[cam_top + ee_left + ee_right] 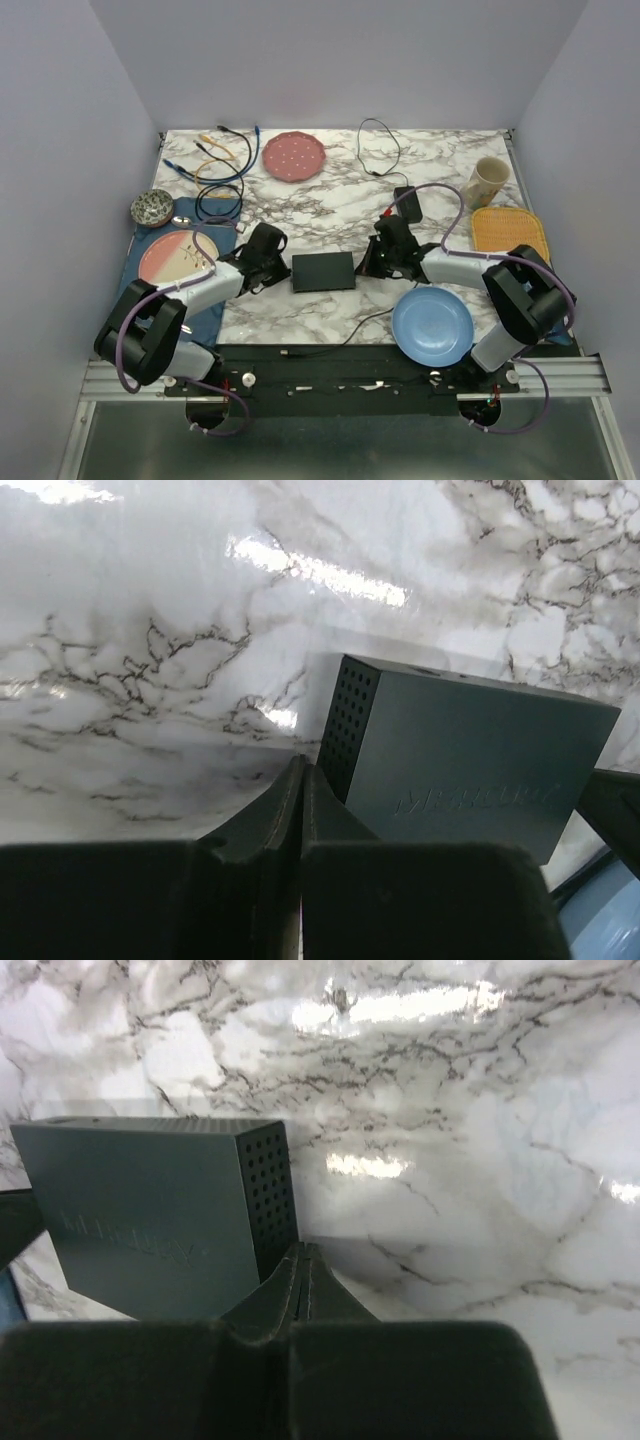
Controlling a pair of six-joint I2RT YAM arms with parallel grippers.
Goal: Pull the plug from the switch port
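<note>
The switch, a flat black box, lies at the middle of the marble table between my two grippers. My left gripper is shut and holds nothing. In the left wrist view its tips rest by the perforated left end of the switch. My right gripper is also shut and holds nothing. Its tips sit at the foot of the perforated right end of the switch. The plug and the port edge are hidden in all views.
A blue plate lies near the right arm's base, with a thin black cable running past it. A power brick, cup and yellow mat are at the right. A pink plate, loose cables, a bowl and a blue cloth are at the left.
</note>
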